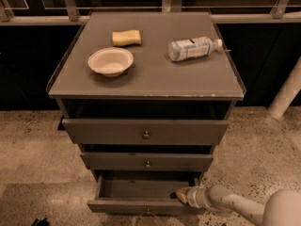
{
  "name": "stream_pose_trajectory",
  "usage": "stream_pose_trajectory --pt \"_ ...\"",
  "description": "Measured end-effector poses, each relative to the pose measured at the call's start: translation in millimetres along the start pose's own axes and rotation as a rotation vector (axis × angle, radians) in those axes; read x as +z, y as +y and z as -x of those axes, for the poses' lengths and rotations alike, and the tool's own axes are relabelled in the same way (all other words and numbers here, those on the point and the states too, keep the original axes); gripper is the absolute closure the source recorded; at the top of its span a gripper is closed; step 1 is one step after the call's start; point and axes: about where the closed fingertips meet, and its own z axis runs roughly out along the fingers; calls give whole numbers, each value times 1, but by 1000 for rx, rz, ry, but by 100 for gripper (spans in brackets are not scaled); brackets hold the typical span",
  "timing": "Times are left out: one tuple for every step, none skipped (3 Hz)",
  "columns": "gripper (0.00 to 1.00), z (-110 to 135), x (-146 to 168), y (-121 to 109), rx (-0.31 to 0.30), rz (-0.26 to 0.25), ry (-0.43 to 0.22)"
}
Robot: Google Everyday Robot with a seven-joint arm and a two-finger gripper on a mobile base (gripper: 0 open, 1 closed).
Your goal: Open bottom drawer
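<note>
Tool at the foot of the grey cabinet, its tip against the inner right front corner of the bottom drawer; whether the tool is apart or together cannot be told from here. Behind it the pale arm runs off low to the cabinet's right, ending in a rounded white body at the edge of view.

The bottom drawer, the lowest of the cabinet's three, stands part-way out from the cabinet's front, with its dark inside showing behind the flat grey front. A small round knob sits at the middle of that front.

Above it, the middle drawer and the top drawer each carry a small metal knob at centre, with dark gaps showing above both fronts.

On the cabinet's worktop, a shallow pale bowl rests toward the left. A yellow sponge lies just behind the bowl. A clear plastic bottle lies on its side toward the right rear, its cap pointing right, well apart from both.

Speckled floor spreads on either side of the cabinet. A white pole slants up to the cabinet's right, and a metal rail runs behind it.
</note>
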Motion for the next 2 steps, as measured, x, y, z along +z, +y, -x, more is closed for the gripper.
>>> stream_pose_trajectory --pt "100 0 0 1 -6 7 2" --pt "100 -27 -24 30 -59 84 -6"
